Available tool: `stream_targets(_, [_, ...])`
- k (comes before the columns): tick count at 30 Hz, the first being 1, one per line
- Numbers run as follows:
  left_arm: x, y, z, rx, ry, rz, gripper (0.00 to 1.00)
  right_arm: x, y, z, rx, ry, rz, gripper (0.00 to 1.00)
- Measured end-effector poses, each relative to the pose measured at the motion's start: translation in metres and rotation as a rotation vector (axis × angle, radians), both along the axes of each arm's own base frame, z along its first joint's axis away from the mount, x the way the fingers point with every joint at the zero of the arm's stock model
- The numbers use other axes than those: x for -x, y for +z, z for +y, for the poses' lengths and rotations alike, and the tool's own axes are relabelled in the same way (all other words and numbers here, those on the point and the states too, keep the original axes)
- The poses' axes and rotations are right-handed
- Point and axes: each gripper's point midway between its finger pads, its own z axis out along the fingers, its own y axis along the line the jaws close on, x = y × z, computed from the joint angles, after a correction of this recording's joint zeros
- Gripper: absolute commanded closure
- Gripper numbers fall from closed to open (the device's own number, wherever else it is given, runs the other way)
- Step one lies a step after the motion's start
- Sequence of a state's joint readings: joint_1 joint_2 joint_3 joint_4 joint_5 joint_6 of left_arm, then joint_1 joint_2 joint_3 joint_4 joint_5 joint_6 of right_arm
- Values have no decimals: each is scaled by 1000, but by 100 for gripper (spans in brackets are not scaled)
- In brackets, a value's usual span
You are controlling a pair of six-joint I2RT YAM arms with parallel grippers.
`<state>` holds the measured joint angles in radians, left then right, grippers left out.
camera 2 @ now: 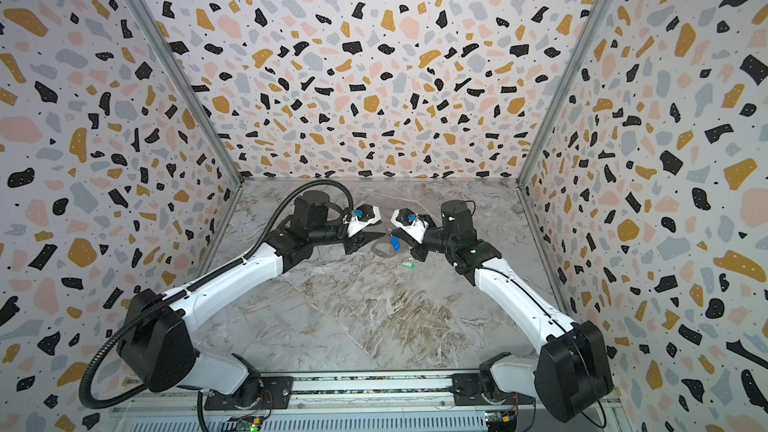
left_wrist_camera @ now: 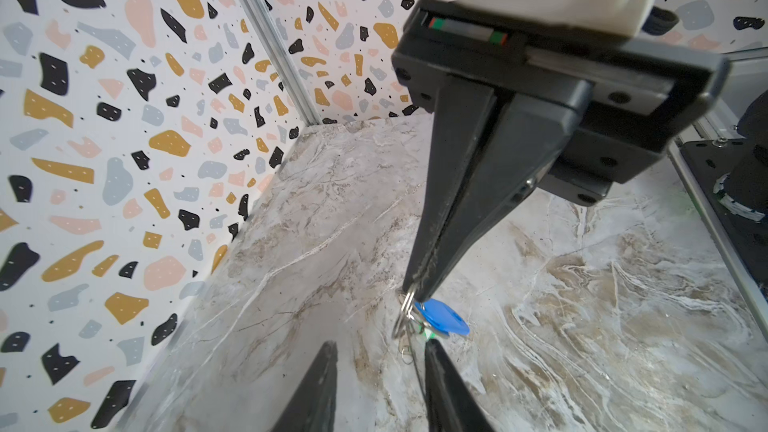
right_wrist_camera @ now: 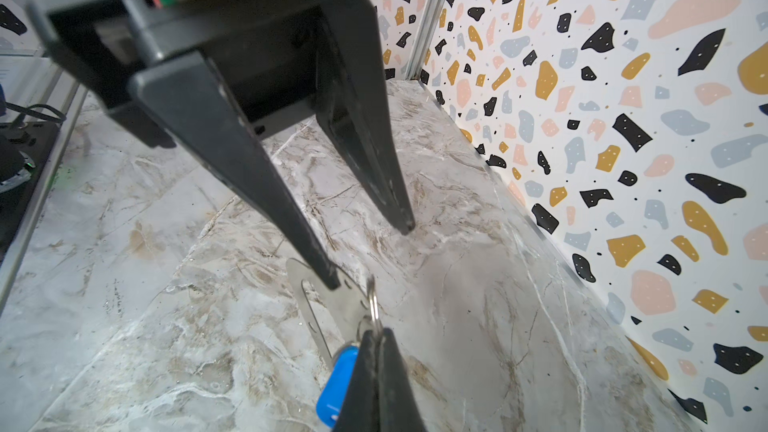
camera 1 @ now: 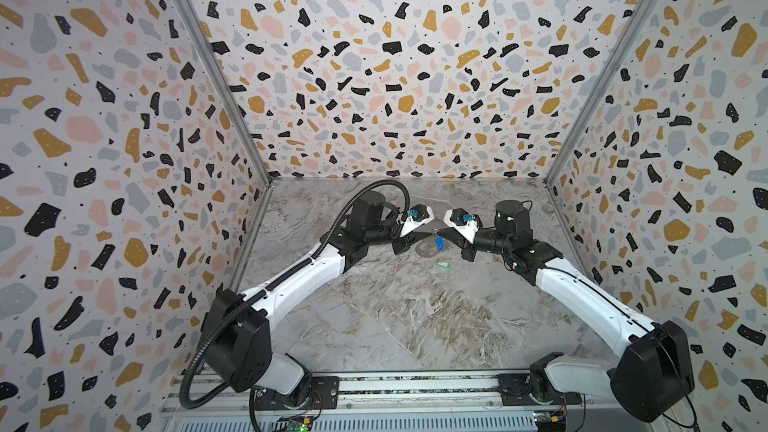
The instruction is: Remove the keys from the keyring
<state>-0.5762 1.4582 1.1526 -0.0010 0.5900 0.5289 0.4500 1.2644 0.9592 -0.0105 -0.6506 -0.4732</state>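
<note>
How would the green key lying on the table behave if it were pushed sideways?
The green key looks small and thin, so it is probably light. It lies flat on the smooth-looking table, so it would likely slide, not roll. Its low profile may make pinching it awkward.

No legible text or markings.

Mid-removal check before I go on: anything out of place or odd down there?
Nothing looks damaged. The green key lies loose on the table, already off; the blue key hangs from the metal ring pinched in the shut right gripper.
</note>
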Motion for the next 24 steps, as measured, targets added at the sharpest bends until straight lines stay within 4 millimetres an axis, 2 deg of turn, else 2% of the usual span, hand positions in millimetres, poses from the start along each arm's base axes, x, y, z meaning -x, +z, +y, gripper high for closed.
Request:
stream_targets(5, [-3, 10, 8, 4, 10, -32, 64, 2, 1, 1, -3, 13, -2, 99])
stream_targets(14, [3, -20, -4, -44, -37, 32, 65, 4, 1, 3, -8, 34, -3, 99])
stream_targets(24, [7, -16, -12, -27, -59, 20, 74, 5, -3, 5, -3, 51, 0, 98])
